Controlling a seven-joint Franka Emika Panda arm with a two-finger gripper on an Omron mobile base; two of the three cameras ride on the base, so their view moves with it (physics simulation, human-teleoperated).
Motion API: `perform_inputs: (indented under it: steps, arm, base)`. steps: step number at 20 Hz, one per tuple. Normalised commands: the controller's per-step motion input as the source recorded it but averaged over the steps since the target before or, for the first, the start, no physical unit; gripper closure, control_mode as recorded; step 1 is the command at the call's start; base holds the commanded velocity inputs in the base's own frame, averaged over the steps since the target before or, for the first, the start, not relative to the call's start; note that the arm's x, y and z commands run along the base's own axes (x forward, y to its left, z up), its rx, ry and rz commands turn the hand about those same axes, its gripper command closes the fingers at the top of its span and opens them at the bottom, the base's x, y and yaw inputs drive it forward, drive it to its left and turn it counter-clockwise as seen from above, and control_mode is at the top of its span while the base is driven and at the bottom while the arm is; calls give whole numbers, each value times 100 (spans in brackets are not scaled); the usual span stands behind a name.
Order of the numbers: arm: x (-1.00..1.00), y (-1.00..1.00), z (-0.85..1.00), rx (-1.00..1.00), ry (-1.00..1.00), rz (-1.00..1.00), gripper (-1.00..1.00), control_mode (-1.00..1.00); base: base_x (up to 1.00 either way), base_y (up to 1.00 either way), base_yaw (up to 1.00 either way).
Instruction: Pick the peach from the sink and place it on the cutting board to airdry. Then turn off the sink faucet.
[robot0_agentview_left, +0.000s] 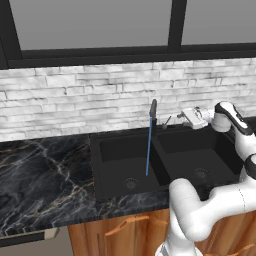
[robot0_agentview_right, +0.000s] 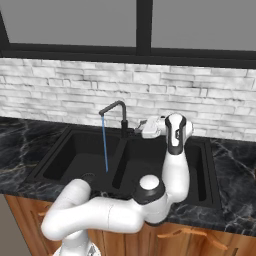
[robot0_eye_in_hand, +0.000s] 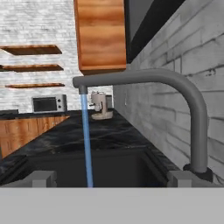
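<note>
The black double-basin sink is set in the dark marble counter. At its back stands the sink faucet, a slim dark grey spout, with a thin blue water stream falling into the left basin. A small metal lever sticks out at the faucet's base. My gripper hovers just right of that lever, pointing left at it, open and holding nothing. In the hand view the faucet arcs across close ahead, and my gripper stands wide open. From the right base view the gripper sits beside the faucet. The peach and the cutting board are out of view.
Marble counter stretches left of the sink, with a white brick wall behind it. My own arm rises over the right basin. A coffee machine and a microwave stand far down the counter.
</note>
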Motion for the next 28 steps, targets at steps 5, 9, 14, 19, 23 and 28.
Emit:
perform_inputs:
  steps: [5, 9, 14, 19, 23, 28]
  arm:
    - [7, 0, -23, -9, 3, -2, -100, -100]
    - [15, 1, -22, -10, 5, -5, -100, -100]
    - [25, 2, -12, -5, 7, -10, -100, -100]
    - [27, 5, -9, 0, 9, -13, -100, -100]
    - [29, 20, -12, 0, 7, -8, -100, -100]
    - [31, 29, -14, 0, 6, -4, -100, -100]
  base:
    - [0, 0, 0]
    - [0, 0, 0]
    - [0, 0, 0]
    - [0, 0, 0]
    - [0, 0, 0]
    - [0, 0, 0]
